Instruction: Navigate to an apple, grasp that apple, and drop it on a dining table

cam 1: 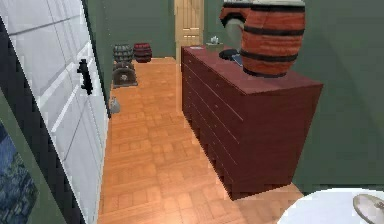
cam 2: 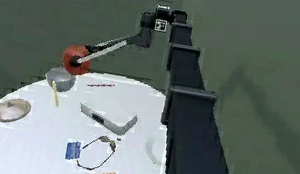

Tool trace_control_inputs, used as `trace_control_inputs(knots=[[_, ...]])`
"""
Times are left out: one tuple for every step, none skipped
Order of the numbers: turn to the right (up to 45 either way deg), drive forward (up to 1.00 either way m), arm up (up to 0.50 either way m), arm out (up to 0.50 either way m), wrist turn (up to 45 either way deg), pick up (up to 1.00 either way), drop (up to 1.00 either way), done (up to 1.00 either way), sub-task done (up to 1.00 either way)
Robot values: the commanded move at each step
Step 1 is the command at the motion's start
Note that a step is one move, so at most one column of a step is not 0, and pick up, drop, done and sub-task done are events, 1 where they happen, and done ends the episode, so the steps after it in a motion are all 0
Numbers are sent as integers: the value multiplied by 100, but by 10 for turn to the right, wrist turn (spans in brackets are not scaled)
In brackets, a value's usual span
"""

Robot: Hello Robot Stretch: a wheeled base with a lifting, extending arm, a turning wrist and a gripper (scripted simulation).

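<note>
While apple hangs held at far end of gripper, upper left of arm side view, clear of white round table, count your grasp done. Drop remains; bowl just below apple, possibly in way.

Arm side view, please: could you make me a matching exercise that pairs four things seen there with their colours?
Things:
1. apple
2. bowl
3. card
4. table

Colours:
a. blue
b. white
c. red
d. grey

Pairs: 1-c; 2-d; 3-a; 4-b
</note>
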Motion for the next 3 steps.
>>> trace_control_inputs(knots=[[0, 0, 0, 0, 240, 0, 0, 0, 0], [0, 0, -8, 0, 0, 0, 0, 0, 0], [0, 0, -32, 0, 0, 0, 0, 0, 0]])
